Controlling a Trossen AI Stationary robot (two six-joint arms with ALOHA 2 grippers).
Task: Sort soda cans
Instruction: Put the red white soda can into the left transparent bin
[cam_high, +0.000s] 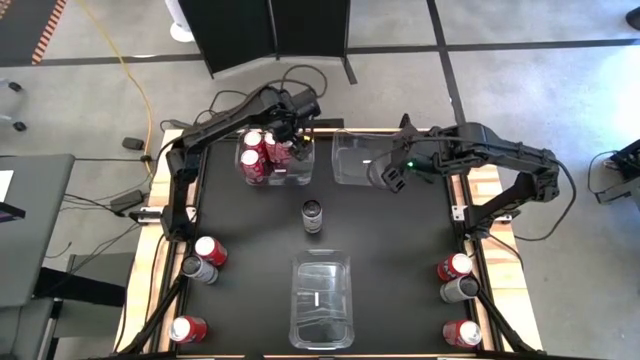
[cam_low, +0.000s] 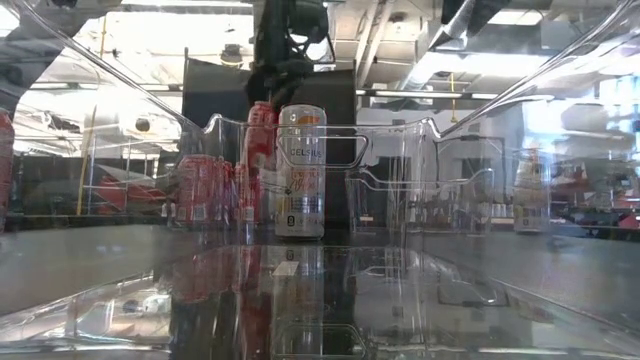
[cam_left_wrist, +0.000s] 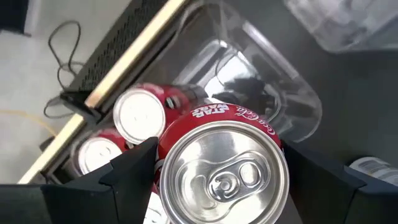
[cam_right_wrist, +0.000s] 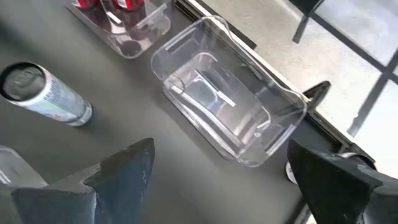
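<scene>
My left gripper (cam_high: 282, 138) is at the far-left clear bin (cam_high: 298, 176), shut on a red soda can (cam_left_wrist: 224, 171) whose silver top faces the wrist camera. Other red cans (cam_left_wrist: 138, 116) stand in that bin below it. A silver-grey can (cam_high: 313, 215) stands upright on its base at the table's middle. My right gripper (cam_high: 394, 176) hovers open and empty over the far-right clear bin (cam_right_wrist: 227, 118), which holds nothing. More red and grey cans stand at the near left (cam_high: 208, 250) and near right (cam_high: 453, 267). My left gripper pinches the red can between its two fingers, on opposite sides of the can's wall (cam_left_wrist: 163, 163) just under the top rim. The fingers (cam_left_wrist: 134, 171) come from above, pointing steeply down. The can hangs upright, higher than the cans standing in the bin (cam_low: 262, 140).
A third clear bin (cam_high: 322, 300) stands at the table's near middle, right in front of the low camera. Cables and a dark stand lie beyond the far edge. There is bare black tabletop between the middle can and the side groups of cans.
</scene>
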